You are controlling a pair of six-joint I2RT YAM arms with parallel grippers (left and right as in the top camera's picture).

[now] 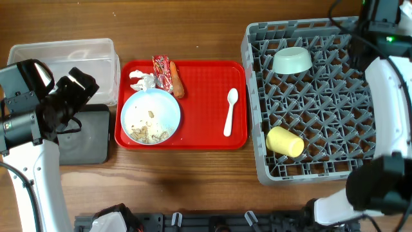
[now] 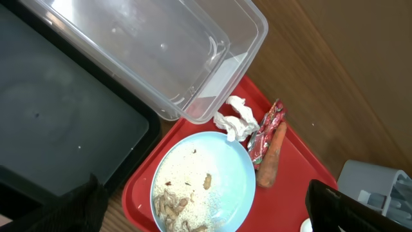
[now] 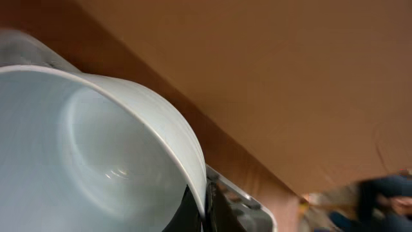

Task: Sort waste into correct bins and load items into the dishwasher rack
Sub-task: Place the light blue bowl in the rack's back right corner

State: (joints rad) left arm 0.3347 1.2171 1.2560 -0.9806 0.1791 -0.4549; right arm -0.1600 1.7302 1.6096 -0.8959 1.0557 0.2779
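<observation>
The left arm and right arm wear white shells over black joints (green light at two o'clock).

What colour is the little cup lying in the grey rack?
The cup is yellow; the overhead view shows it best.

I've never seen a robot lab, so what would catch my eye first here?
The bright red tray mid-table, carrying a light blue plate of crumbly scraps, a carrot piece and a white spoon. To its right, the big grey rack holds a yellow cup and a pale green bowl.
</observation>
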